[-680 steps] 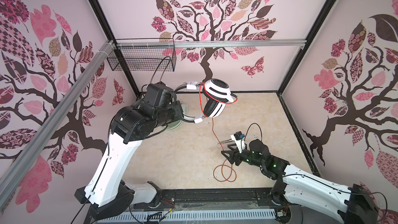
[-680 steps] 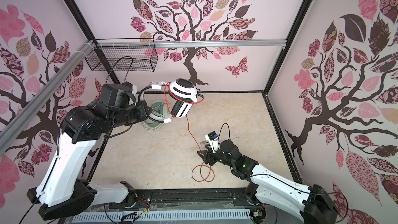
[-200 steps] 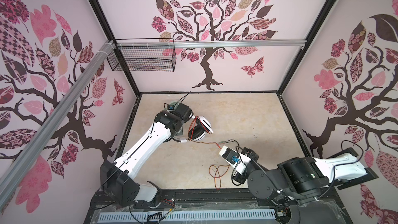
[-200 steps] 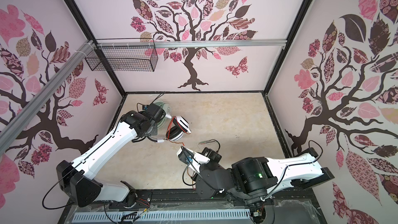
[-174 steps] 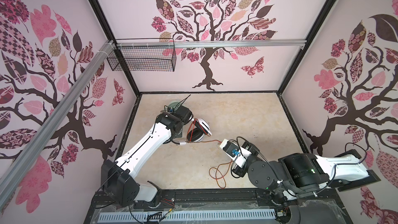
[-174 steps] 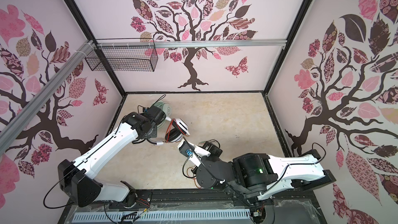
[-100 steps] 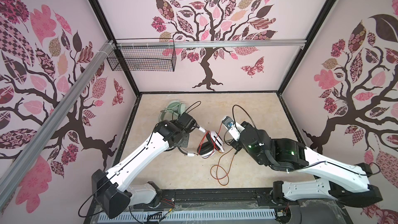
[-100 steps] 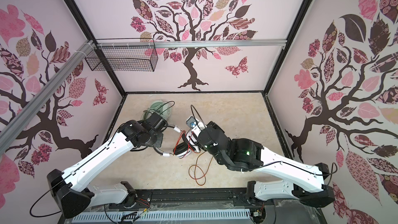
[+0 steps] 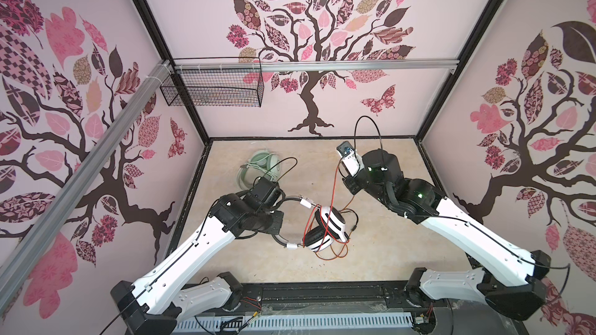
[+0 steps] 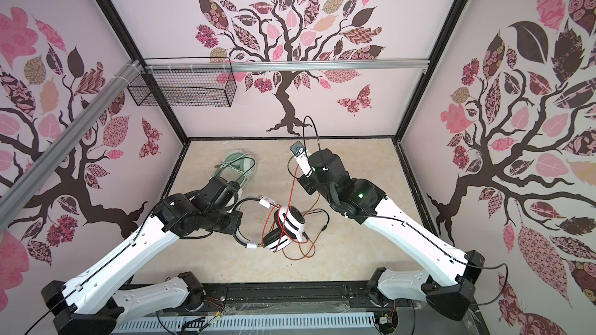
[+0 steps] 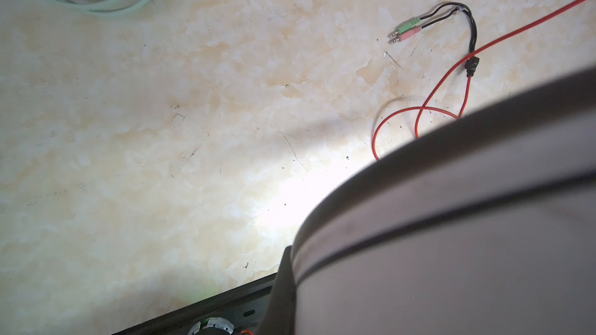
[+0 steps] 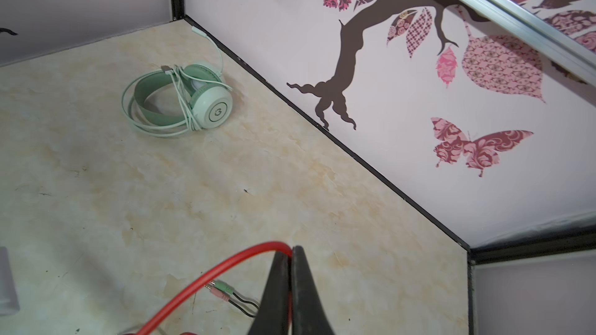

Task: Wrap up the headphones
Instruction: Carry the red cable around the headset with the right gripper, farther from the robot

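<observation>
Red cord [image 12: 225, 262] pinched in right jaws, wrist-view only, left jaws clamping headband [image 11: 451, 220]

Bright table [image 11: 283, 207] glare; blurry close-up headphones [image 11: 451, 236]

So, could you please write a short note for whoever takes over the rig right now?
Left end effector: shut on the headband of the white headphones, holding them over the table.
Right end effector: shut on the orange-red cord, drawn up and back from that pair.
Done: mint-green headphones lie wrapped near the back left corner; some red turns cross the white pair.
Left: wind in the slack loops and plugs lying on the table, then set the pair down.
</observation>
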`<state>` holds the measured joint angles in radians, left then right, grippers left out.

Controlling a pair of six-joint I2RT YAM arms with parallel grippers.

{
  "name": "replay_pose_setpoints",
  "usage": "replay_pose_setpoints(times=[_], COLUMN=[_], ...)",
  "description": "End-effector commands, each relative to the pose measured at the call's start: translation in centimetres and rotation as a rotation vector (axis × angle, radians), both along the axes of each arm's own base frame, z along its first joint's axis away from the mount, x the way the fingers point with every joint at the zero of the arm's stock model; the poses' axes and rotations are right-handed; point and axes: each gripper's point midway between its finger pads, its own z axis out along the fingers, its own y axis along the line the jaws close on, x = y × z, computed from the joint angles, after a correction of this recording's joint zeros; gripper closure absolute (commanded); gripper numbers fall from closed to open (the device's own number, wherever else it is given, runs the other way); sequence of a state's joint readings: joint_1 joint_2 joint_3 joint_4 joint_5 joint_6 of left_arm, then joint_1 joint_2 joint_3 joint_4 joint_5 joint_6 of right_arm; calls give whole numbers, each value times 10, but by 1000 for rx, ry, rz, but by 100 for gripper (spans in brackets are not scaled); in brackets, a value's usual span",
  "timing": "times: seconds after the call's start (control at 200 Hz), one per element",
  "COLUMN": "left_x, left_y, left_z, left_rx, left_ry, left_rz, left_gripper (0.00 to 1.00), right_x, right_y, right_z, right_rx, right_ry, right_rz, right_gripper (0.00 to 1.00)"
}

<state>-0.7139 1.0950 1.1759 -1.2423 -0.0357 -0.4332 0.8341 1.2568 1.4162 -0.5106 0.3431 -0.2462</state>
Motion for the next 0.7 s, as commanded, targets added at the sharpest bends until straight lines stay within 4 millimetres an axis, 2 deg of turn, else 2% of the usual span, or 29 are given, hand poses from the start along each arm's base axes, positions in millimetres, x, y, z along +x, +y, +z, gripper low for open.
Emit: replay_pose_setpoints(times=[0.0, 0.08, 0.15, 0.245, 0.33, 0.475, 0.585, 0.64, 0.695], left_x=[-5, -5, -4, 0, 2, 8, 10, 11, 9], left_y=[-12, -16, -19, -17, -17, -17, -25, -29, -31], left_z=[-1, -3, -5, -13, -21, -33, -34, -34, -32], left_rx=[-73, -92, -101, -70, -44, -10, -34, -45, -59], left_ry=[16, 18, 21, 35, 54, 75, 91, 95, 100], left_rz=[-25, -24, -22, -2, 6, 42, 31, 25, 16], left_gripper=[100, 100, 100, 100, 100, 100, 100, 100, 100], right_x=[-4, -15, -34, -56, -73, -90, -86, -74, -55], right_y=[20, 36, 57, 78, 87, 86, 82, 78, 70], right_z=[35, 35, 28, 29, 48, 82, 93, 92, 90], right_rx=[112, 136, 129, 92, 138, 204, 216, 195, 170], right_ry=[-37, -19, 4, -38, -75, -118, -137, -151, -165], right_rz=[100, 210, 334, 396, 442, 483, 454, 388, 273], right_gripper=[100, 100, 100, 100, 100, 100, 100, 100, 100])
